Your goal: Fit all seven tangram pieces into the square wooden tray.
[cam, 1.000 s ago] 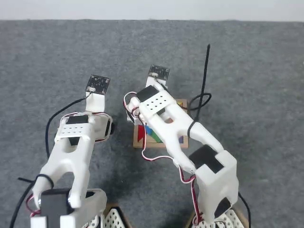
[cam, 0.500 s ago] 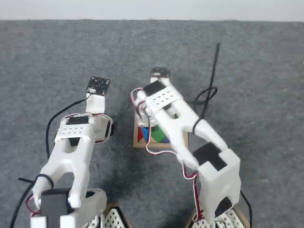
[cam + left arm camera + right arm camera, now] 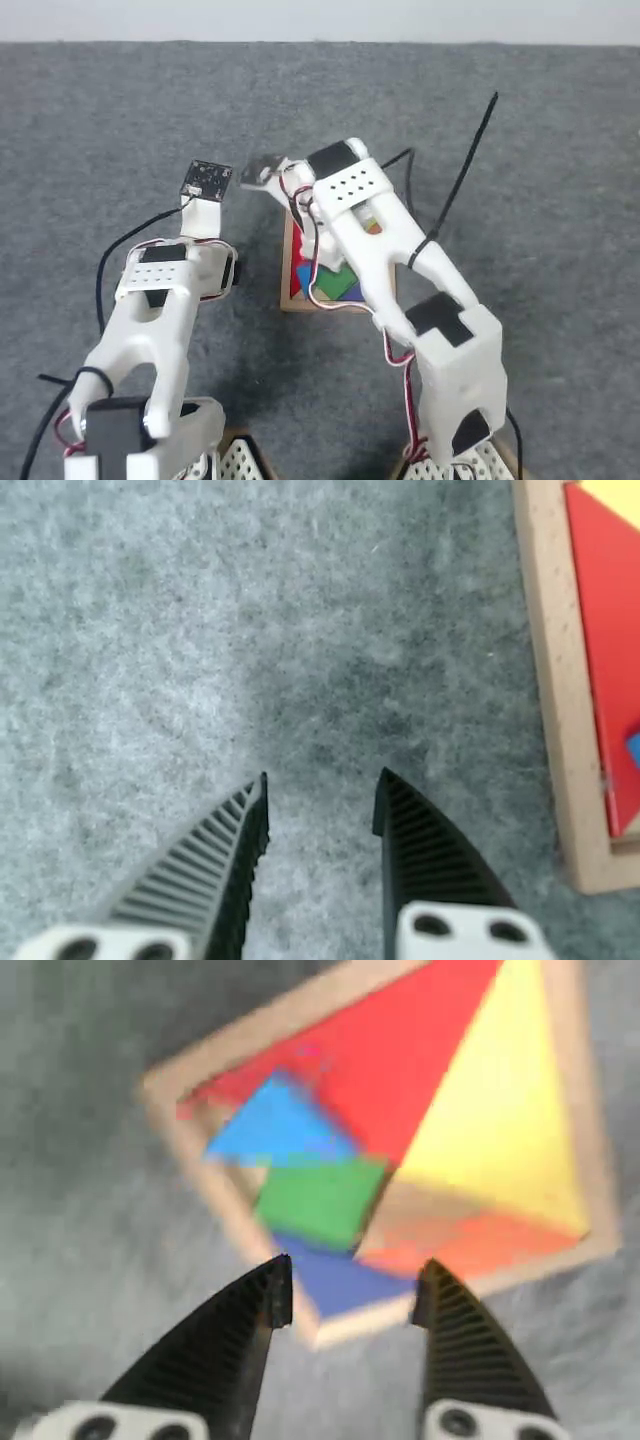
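Note:
The square wooden tray (image 3: 235,1035) holds a red triangle (image 3: 400,1050), a yellow triangle (image 3: 510,1130), a light blue triangle (image 3: 275,1125), a green square (image 3: 320,1200), a dark blue piece (image 3: 345,1280) and an orange piece (image 3: 470,1245). A bare wooden patch (image 3: 420,1210) lies between green and orange. My right gripper (image 3: 355,1280) hangs open above the tray's corner, holding nothing. My left gripper (image 3: 320,795) is open and empty over the carpet, beside the tray rim (image 3: 550,680). In the high view the right arm (image 3: 350,200) covers much of the tray (image 3: 288,290).
Grey carpet (image 3: 120,110) covers the whole table. The left arm (image 3: 165,290) stands left of the tray. A black cable (image 3: 460,170) rises from the right arm. Both arm bases (image 3: 240,460) sit at the near edge.
The right arm has turned its wrist and lifted slightly over the tray. The left arm has stayed still.

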